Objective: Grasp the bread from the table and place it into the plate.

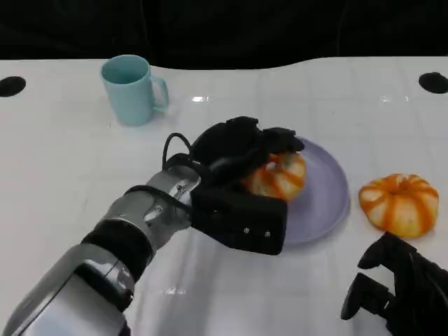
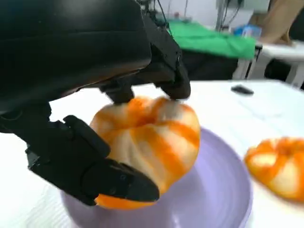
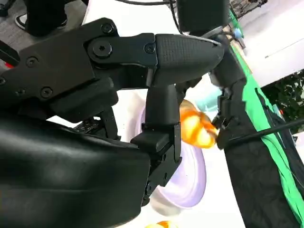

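An orange-and-white striped bread (image 1: 283, 178) is in the grip of my left hand (image 1: 238, 150), over the left part of the lilac plate (image 1: 322, 203). In the left wrist view the black fingers (image 2: 95, 171) wrap the bread (image 2: 152, 137) from above and below, and its underside is at or just above the plate (image 2: 213, 190). A second striped bread (image 1: 399, 203) lies on the table to the right of the plate. My right hand (image 1: 399, 287) is raised above the table at the front right, holding nothing, fingers apart. The right wrist view shows the held bread (image 3: 194, 126) over the plate (image 3: 187, 185).
A pale blue mug (image 1: 131, 89) stands at the back left, well away from the plate. Two dark round holes (image 1: 10, 85) mark the table's far corners. My left forearm (image 1: 140, 224) crosses the middle of the white table.
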Motion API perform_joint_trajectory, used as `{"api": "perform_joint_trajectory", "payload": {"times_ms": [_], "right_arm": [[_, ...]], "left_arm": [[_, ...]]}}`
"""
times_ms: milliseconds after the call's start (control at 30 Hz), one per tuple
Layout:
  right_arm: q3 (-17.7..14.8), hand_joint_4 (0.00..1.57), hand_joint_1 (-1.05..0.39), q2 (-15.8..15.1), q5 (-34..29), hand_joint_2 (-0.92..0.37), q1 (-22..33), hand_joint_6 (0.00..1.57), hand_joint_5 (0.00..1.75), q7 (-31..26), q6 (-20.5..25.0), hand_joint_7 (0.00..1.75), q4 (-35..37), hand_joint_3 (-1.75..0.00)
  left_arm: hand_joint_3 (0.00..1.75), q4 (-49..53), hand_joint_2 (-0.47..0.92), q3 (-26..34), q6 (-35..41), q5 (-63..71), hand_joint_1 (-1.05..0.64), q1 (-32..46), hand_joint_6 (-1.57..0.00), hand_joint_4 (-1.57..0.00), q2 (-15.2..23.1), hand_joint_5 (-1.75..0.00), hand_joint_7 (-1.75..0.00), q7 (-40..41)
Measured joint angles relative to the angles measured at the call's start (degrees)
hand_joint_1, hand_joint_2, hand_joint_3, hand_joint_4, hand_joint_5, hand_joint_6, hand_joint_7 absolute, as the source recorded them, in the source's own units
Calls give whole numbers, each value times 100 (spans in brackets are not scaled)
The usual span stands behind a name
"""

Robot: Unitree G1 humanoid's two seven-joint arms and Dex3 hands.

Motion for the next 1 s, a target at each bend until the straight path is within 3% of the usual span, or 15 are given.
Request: {"api": "perform_joint_trajectory", "payload": {"times_ms": [233, 733, 1000], "right_arm": [[-3, 65, -49, -1, 13, -92, 0, 47, 175, 30, 2, 166, -28, -47], [-8, 65, -49, -3, 23, -92, -4, 49, 175, 76, 2, 165, -14, -46], [-9, 66, -48, -2, 23, -92, -3, 49, 175, 57, 3, 164, -21, -48]], "left_arm": [[45, -176, 92, -15, 213, -3, -90, -41, -1, 0, 48, -1, -1, -264], [53, -258, 92, -33, 295, -3, -100, -41, 0, 0, 81, 0, 0, -362], [50, -711, 92, 396, 54, -728, -98, 138, 0, -1, 339, 0, 0, -1119]]}}
